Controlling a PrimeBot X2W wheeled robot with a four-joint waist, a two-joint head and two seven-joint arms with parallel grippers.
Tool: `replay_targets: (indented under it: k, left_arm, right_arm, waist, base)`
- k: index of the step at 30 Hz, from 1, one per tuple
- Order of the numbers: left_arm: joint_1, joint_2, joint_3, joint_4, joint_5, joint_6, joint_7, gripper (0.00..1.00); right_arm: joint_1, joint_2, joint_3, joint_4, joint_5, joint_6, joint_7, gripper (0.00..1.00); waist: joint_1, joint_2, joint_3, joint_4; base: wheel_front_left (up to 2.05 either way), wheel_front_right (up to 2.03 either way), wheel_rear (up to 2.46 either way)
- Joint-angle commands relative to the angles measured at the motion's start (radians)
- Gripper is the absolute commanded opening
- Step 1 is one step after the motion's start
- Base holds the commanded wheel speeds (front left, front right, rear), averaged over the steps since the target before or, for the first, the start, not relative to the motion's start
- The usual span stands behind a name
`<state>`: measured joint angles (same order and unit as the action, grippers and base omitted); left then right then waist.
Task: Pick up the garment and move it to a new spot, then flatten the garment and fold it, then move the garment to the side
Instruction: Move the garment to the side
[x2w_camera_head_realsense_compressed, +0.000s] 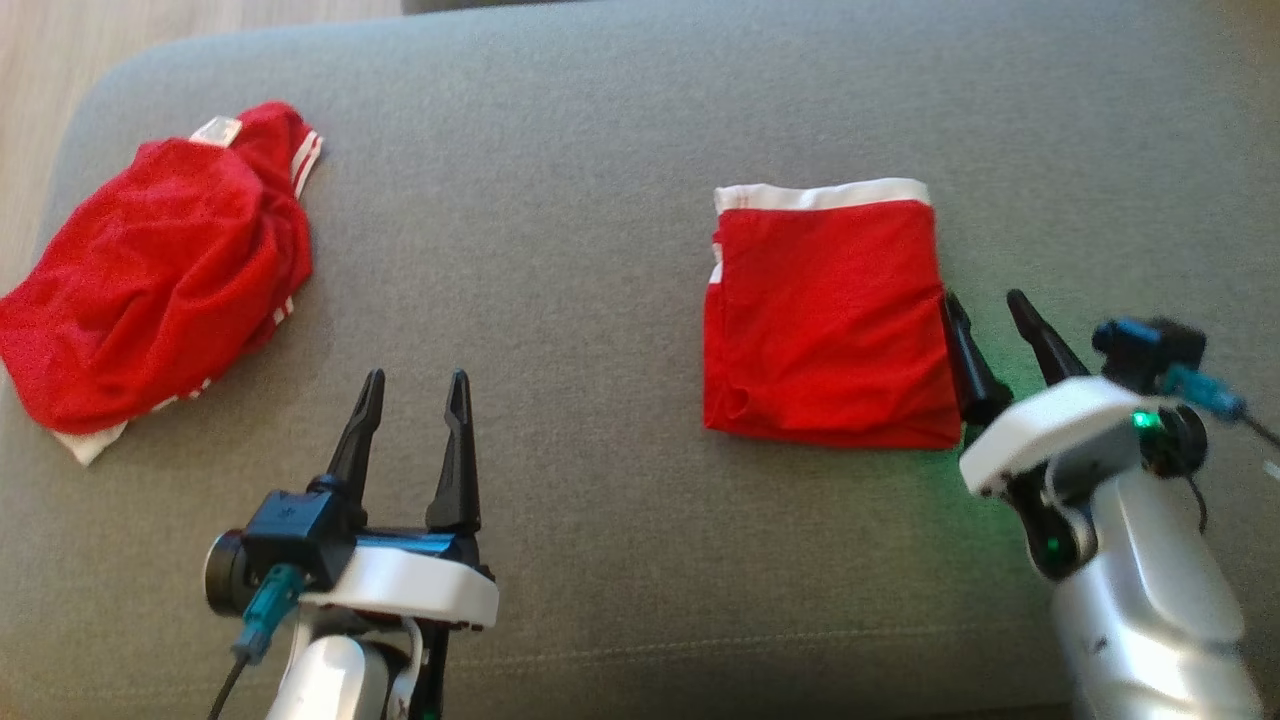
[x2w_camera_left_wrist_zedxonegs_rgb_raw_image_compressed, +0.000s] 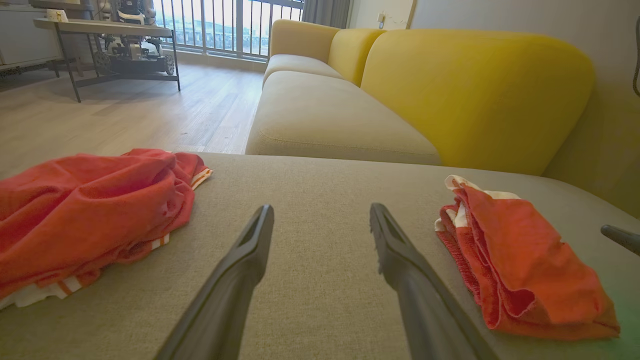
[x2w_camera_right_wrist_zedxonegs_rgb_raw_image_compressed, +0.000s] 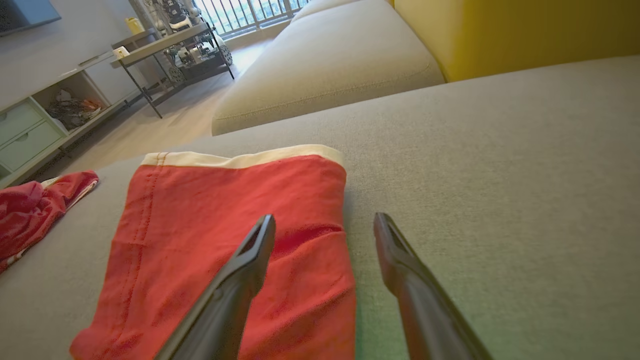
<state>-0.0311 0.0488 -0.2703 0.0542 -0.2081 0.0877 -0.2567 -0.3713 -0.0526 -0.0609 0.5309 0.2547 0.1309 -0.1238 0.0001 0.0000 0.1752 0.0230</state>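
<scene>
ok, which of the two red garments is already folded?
The red shorts with the white waistband, lying flat in a neat rectangle beside the right gripper. The other red garment, with striped trim, is a crumpled heap at the left.

A grey upholstered seat (x2w_camera_head_realsense_compressed: 620, 120) spans the foreground. Beyond its far edge stands a yellow sofa (x2w_camera_left_wrist_zedxonegs_rgb_raw_image_compressed: 475, 95) against a pale wall (x2w_camera_left_wrist_zedxonegs_rgb_raw_image_compressed: 500, 15). Light wood floor (x2w_camera_left_wrist_zedxonegs_rgb_raw_image_compressed: 150, 110) runs to a barred window (x2w_camera_left_wrist_zedxonegs_rgb_raw_image_compressed: 225, 22), near a metal-legged table (x2w_camera_left_wrist_zedxonegs_rgb_raw_image_compressed: 100, 27).
</scene>
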Motion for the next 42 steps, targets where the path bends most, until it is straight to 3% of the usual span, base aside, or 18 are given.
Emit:
replay_targets:
  k: [1, 8, 14, 15, 16, 28, 34, 42]
  left_arm:
    - [-0.047, 0.001, 0.03, -0.029, 0.009, -0.003, -0.005, 1.0]
    - [-0.067, 0.001, 0.033, -0.014, 0.02, -0.001, -0.005, 1.0]
    - [-0.068, 0.001, 0.03, -0.002, 0.021, 0.002, -0.005, 1.0]
    - [-0.067, 0.001, 0.03, 0.0, 0.022, 0.002, -0.005, 1.0]
    - [-0.067, 0.001, 0.029, 0.001, 0.022, 0.002, -0.005, 1.0]
    - [-0.064, 0.001, 0.023, 0.006, 0.028, -0.012, -0.005, 1.0]
    - [-0.093, 0.001, 0.02, -0.016, 0.047, -0.025, -0.005, 1.0]
    - [-0.18, 0.01, 0.037, -0.032, 0.105, -0.076, -0.005, 1.0]
  right_arm:
    - [-0.074, 0.002, 0.015, 0.021, 0.034, 0.0, 0.032, 1.0]
    - [-0.174, 0.002, -0.016, 0.168, 0.097, 0.0, 0.109, 1.0]
    - [-0.218, 0.001, 0.012, 0.256, 0.072, 0.0, 0.104, 0.97]
    - [-0.222, -0.001, 0.024, 0.266, 0.064, 0.0, 0.099, 0.36]
    - [-0.225, -0.005, 0.036, 0.274, 0.055, 0.0, 0.089, 0.0]
    - [-0.279, -0.082, 0.155, 0.339, -0.076, 0.0, -0.033, 0.0]
    - [-0.339, -0.16, 0.24, 0.324, -0.11, 0.0, -0.048, 0.0]
    - [-0.451, -0.313, 0.311, 0.302, -0.048, 0.0, -0.084, 0.0]
  waist:
    - [-0.0001, 0.0, 0.027, 0.022]
    - [-0.0001, 0.0, 0.054, 0.048]
    - [-0.0001, 0.0, 0.06, 0.058]
    - [-0.0001, 0.0, 0.06, 0.058]
    - [-0.0001, 0.0, 0.06, 0.057]
    - [-0.0001, 0.0, 0.038, -0.011]
    - [-0.0001, 0.0, 0.086, -0.091]
    - [-0.0001, 0.0, 0.213, -0.199]
  base:
    - [0.0, 0.0, 0.0]
    - [0.0, 0.0, 0.0]
    - [0.0, 0.0, 0.0]
    - [0.0, 0.0, 0.0]
    - [0.0, 0.0, 0.0]
    - [0.0, 0.0, 0.0]
    - [0.0, 0.0, 0.0]
    - [0.0, 0.0, 0.0]
